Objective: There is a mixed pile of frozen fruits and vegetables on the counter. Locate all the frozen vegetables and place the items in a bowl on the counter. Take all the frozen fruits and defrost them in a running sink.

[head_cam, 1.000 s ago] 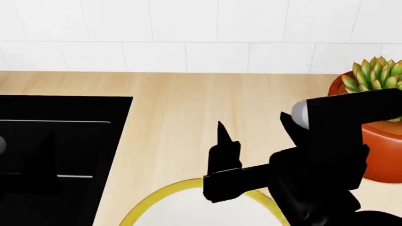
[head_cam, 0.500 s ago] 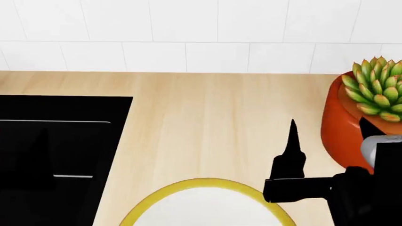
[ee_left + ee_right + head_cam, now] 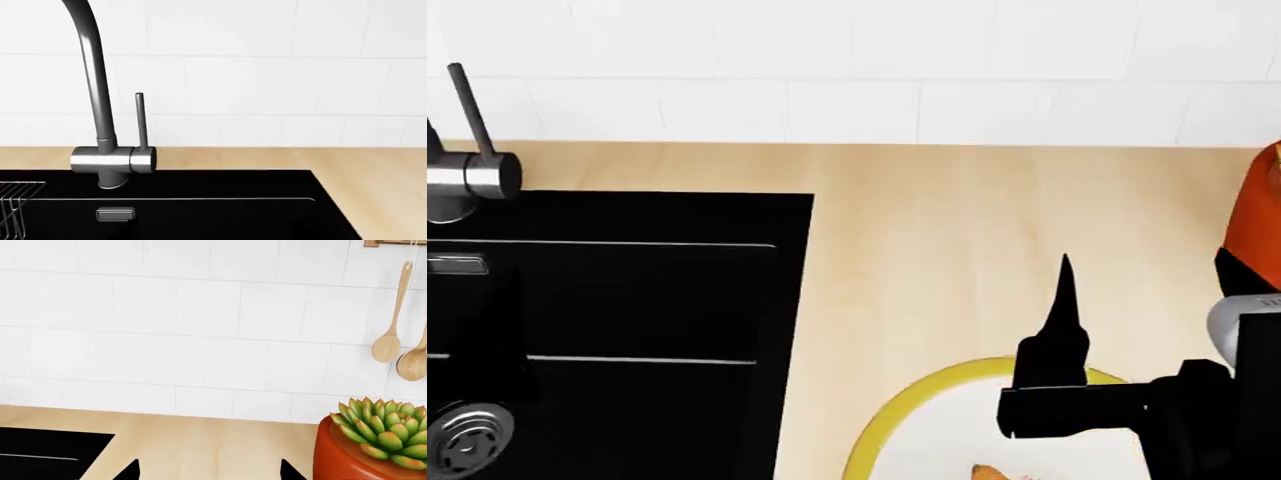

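My right gripper [image 3: 210, 471] hangs wide open and empty above one bowl [image 3: 888, 445]; a carrot [image 3: 988, 472] tip peeks inside, direction unclear. One sink [image 3: 614, 330], one faucet [image 3: 100, 100]. My left gripper is in sight at the left edge of the head view.

There are no words, numbers or signs to read in any of the pictures. The faucet [image 3: 110, 159], the orange pot [image 3: 353, 460] and the white wall tiles [image 3: 200, 315] are all plain.

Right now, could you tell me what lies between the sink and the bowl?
Only bare counter separates the sink from the bowl, as the head view shows.
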